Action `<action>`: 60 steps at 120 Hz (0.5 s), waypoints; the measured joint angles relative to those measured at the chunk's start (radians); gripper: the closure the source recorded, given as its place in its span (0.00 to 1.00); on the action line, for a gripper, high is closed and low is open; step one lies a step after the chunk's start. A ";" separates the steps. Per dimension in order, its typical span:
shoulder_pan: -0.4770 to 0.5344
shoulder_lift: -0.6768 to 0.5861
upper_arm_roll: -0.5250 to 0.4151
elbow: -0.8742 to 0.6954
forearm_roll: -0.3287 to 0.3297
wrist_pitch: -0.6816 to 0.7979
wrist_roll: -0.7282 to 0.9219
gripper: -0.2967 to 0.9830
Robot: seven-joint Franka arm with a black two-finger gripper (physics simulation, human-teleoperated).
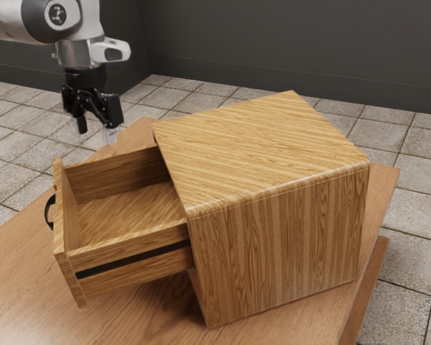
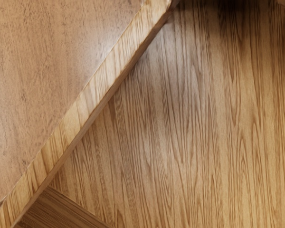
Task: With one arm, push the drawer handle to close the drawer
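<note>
The wooden drawer (image 1: 122, 256) stands pulled far out of its cabinet (image 1: 262, 158), toward the exterior view's left. Its dark curved handle (image 1: 49, 213) sits on the outer side of the front panel (image 1: 68, 233). My gripper (image 1: 96, 131) hangs in the air above the drawer's far side, higher than the handle and apart from it, with its two fingers spread and nothing between them. In the wrist view, a drawer wall's top edge (image 2: 80, 111) runs diagonally beside the drawer's bare floor (image 2: 180, 137).
The brown tabletop (image 1: 21, 287) carries the cabinet, and its surface (image 2: 42, 61) also lies beyond the drawer wall in the wrist view. Grey floor tiles (image 1: 409, 251) surround the table, with a dark wall (image 1: 287, 50) behind.
</note>
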 joint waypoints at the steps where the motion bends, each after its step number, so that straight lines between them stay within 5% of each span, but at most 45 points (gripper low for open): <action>1: 0.000 0.000 0.001 0.000 0.001 0.009 0.001 0.24; 32: -0.052 -0.021 0.009 0.011 0.017 0.095 0.031 0.25; 60: -0.056 -0.493 0.058 -0.410 0.030 0.048 0.096 0.67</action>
